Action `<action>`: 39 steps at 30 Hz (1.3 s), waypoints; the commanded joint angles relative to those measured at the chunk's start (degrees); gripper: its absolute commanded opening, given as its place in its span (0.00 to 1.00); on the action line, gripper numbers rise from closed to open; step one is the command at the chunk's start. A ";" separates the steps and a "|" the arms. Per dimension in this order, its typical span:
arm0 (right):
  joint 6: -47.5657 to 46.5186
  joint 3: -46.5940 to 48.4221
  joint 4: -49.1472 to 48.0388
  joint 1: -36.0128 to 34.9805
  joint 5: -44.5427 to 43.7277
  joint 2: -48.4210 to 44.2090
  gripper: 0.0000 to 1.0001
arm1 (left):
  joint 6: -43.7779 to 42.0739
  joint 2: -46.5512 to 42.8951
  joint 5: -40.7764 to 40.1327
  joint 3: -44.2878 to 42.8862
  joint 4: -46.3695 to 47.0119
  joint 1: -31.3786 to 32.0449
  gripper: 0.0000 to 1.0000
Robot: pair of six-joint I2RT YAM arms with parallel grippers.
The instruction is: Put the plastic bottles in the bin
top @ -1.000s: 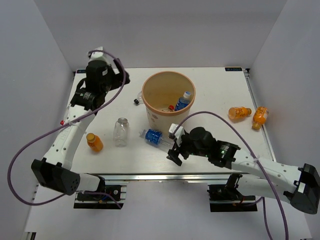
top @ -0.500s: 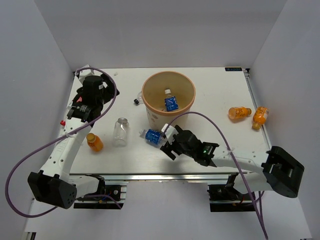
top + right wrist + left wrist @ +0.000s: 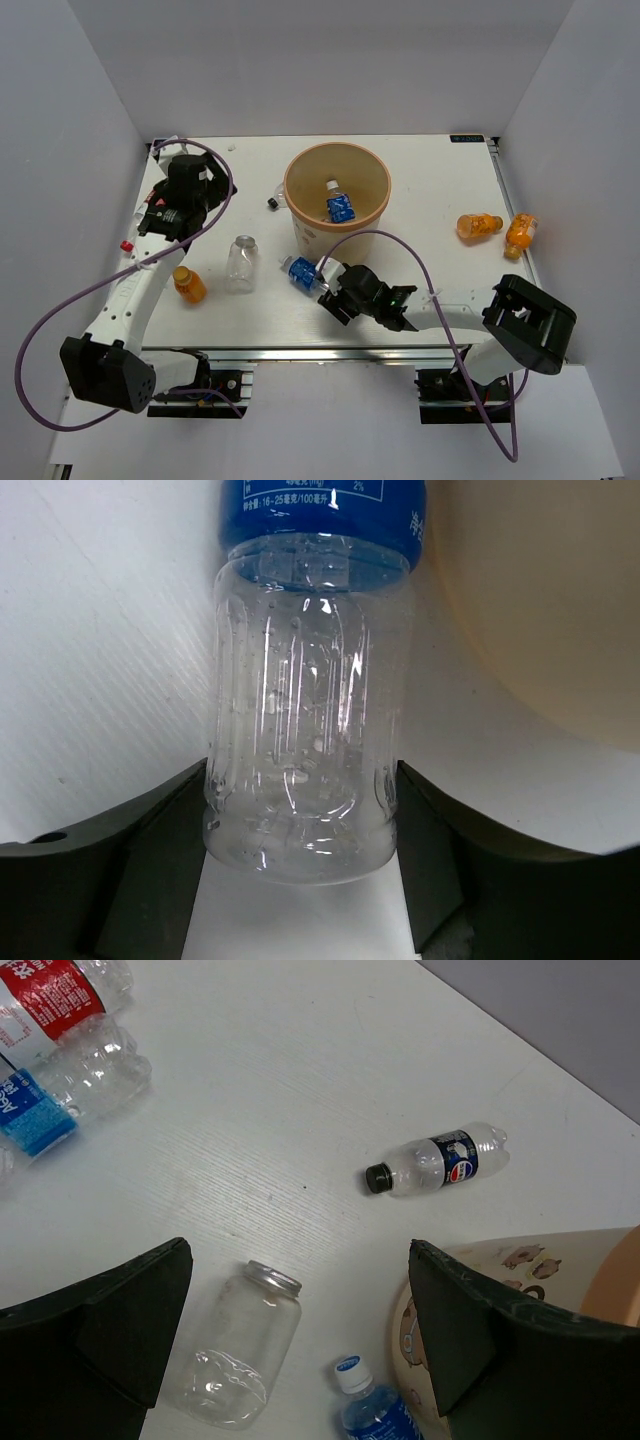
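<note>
Right gripper is clasping the blue-label bottle at its base; left gripper is gaping, empty. The lift is needing clearance over the bin at 1 o'clock.

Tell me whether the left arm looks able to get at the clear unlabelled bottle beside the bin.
Probably yes. The left gripper is open above the table, the unlabelled bottle shows between its fingers with nothing over it, and the bin stands clear to one side.

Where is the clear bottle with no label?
Top view: the unlabelled clear bottle sits between a small orange bottle to its left and the beige bin to its right.
</note>
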State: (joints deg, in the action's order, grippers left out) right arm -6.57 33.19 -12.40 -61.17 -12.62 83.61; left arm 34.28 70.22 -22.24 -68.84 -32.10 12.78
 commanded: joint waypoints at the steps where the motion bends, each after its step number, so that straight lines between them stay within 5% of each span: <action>1: 1.47 1.00 -3.68 -0.27 2.33 -0.73 0.59 | 0.35 -0.17 0.44 1.07 1.33 -0.47 0.98; 3: 1.73 0.65 -4.55 -0.27 2.51 -1.08 0.42 | 0.35 0.18 0.44 1.51 1.60 -0.65 0.98; 7: 2.44 0.91 -4.21 -0.36 3.65 -3.63 0.23 | 0.43 0.89 0.71 1.60 1.34 -0.56 0.98; 22: 4.63 21.37 5.81 -1.68 18.70 -21.56 0.10 | 0.52 -1.48 0.88 2.39 2.56 -0.82 0.98; 26: 6.04 30.34 9.32 1.64 4.92 -18.76 0.10 | 0.44 -1.13 0.53 2.39 2.13 -0.82 0.98; 34: 11.59 36.33 14.51 21.26 11.04 -12.95 0.12 | 0.70 0.71 1.32 3.10 2.04 -0.82 0.98; 37: 10.53 36.25 15.56 23.02 11.56 -11.81 0.27 | 1.05 1.33 1.76 3.62 2.30 -0.82 0.98; 39: 10.52 35.89 16.01 23.46 11.39 -11.63 0.52 | 1.40 1.68 2.90 4.06 2.82 -0.91 0.98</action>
State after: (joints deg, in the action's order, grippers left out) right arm 3.73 67.48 3.51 -37.82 -2.07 72.93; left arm 34.92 71.77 -20.99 -65.84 -30.70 12.14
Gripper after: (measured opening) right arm 0.711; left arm 0.982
